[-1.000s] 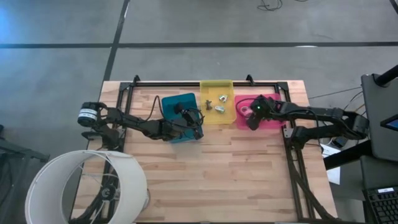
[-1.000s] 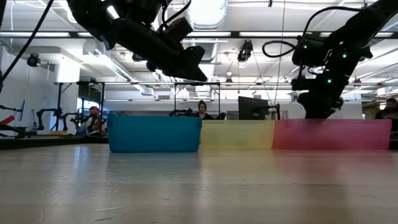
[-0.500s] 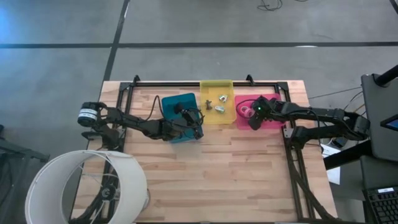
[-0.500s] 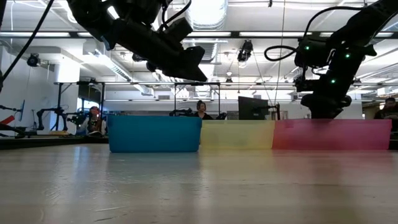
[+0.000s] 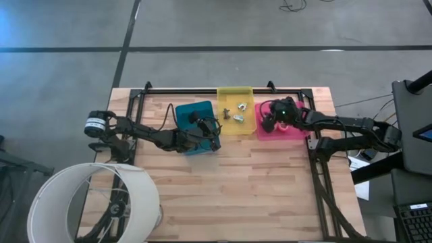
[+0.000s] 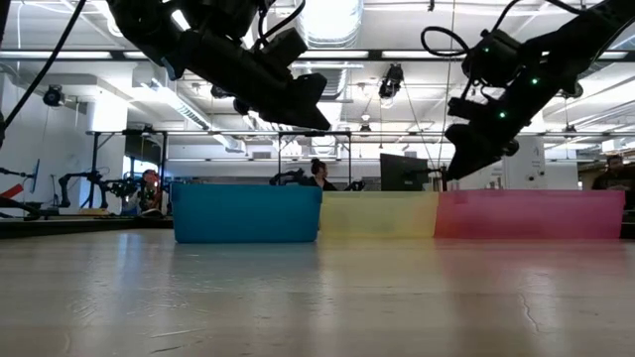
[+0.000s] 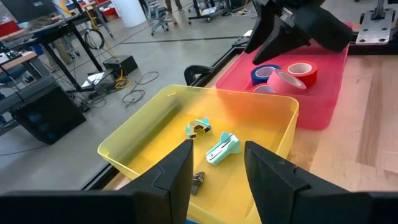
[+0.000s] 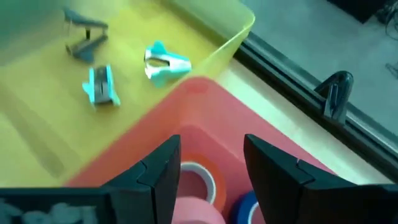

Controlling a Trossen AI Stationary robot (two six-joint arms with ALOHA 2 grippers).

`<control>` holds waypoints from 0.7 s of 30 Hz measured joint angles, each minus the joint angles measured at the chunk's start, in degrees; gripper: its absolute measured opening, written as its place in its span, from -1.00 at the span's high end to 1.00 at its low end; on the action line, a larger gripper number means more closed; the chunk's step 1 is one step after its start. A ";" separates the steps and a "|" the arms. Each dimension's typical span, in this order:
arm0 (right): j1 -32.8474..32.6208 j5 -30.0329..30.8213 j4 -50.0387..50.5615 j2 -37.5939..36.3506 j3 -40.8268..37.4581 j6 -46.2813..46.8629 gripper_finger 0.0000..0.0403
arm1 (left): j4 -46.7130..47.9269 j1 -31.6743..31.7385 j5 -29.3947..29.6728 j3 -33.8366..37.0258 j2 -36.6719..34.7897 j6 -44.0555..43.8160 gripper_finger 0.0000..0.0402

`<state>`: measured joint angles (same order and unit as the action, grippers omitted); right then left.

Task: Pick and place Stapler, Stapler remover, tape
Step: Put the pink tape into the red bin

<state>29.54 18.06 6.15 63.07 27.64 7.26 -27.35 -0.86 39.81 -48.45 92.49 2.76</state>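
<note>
Right gripper (image 8: 208,180) fingers parted, empty; tape (image 8: 198,177) just beyond the tips in the pink bin (image 8: 205,112). Descend straight, straddle one roll's wall. Farther off, left gripper (image 7: 217,174) parted, empty, over blue bin's edge.

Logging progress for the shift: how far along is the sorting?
Looks mostly done: tape rolls lie in the pink bin, staple removers in the yellow bin. Right gripper hangs open and empty over the pink bin; left gripper open near the blue bin. Table otherwise bare.
</note>
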 joint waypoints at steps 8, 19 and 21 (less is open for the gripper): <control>0.00 -0.18 3.84 2.30 -0.11 -6.05 0.16 | 0.00 0.00 0.00 0.00 0.00 -2.29 0.27; 0.00 -8.24 18.50 8.65 2.76 -4.72 0.15 | 0.32 0.01 0.01 0.00 0.00 -2.57 0.27; 0.03 -8.06 24.18 9.26 3.21 -2.67 0.15 | 0.46 0.02 0.02 0.00 0.00 -2.57 0.27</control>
<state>29.57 9.99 30.33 72.33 30.85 4.59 -26.89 -0.84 39.83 -48.45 92.49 0.19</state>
